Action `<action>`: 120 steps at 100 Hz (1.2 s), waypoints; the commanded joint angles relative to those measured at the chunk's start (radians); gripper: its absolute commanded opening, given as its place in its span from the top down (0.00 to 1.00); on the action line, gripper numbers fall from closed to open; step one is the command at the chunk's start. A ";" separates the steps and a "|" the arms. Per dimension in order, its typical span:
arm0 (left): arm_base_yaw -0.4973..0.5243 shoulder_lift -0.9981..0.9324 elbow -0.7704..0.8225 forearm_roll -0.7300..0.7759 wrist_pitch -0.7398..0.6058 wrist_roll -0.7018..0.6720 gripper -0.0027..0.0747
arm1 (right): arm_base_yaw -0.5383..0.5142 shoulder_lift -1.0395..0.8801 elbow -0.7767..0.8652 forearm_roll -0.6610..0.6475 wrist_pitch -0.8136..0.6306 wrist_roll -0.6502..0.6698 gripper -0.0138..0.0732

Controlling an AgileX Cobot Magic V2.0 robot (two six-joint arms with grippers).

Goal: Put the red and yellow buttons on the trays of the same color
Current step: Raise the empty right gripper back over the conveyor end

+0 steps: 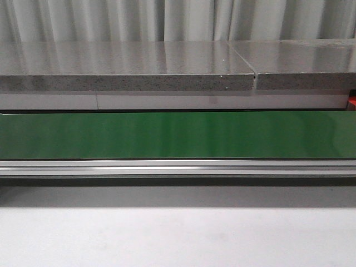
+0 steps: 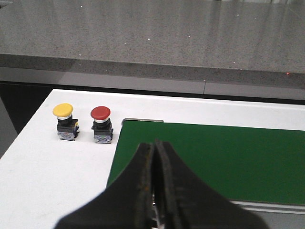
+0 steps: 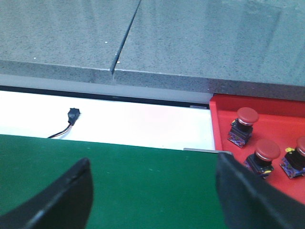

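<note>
From the front, a long green belt [image 1: 178, 135] runs from left to right across the scene. A silver rail [image 1: 178, 167] lies along its near edge. A grey stone counter [image 1: 128, 67] sits behind it, and a white table [image 1: 178, 233] is in front. No buttons or arms show here.

In the left wrist view, the left gripper [image 2: 155, 148] has its two dark fingers pressed together with nothing between them. A yellow button [image 2: 66, 121] and a red button [image 2: 102, 124] stand side by side on the white table, just off the end of the belt. Both stand upright with their round caps pointing up. They are near each other but not touching.

In the right wrist view, the right gripper [image 3: 152, 183] has its fingers spread wide over the belt and holds nothing. A red tray [image 3: 224, 107] sits at the belt's end. Three red buttons stand upright in it [image 3: 243, 126] [image 3: 263, 156] [image 3: 296, 157]. A small black plug [image 3: 73, 115] with a wire lies on the white table.
</note>
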 commanded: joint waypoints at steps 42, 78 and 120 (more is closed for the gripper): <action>-0.008 0.011 -0.026 0.000 -0.073 -0.001 0.99 | 0.003 -0.005 -0.034 0.016 -0.015 -0.012 0.92; -0.008 0.011 -0.026 0.000 -0.073 -0.001 0.99 | 0.003 -0.005 -0.034 0.016 -0.011 -0.012 0.92; -0.008 0.011 -0.026 0.000 -0.070 -0.001 0.91 | 0.003 -0.005 -0.034 0.016 -0.011 -0.012 0.92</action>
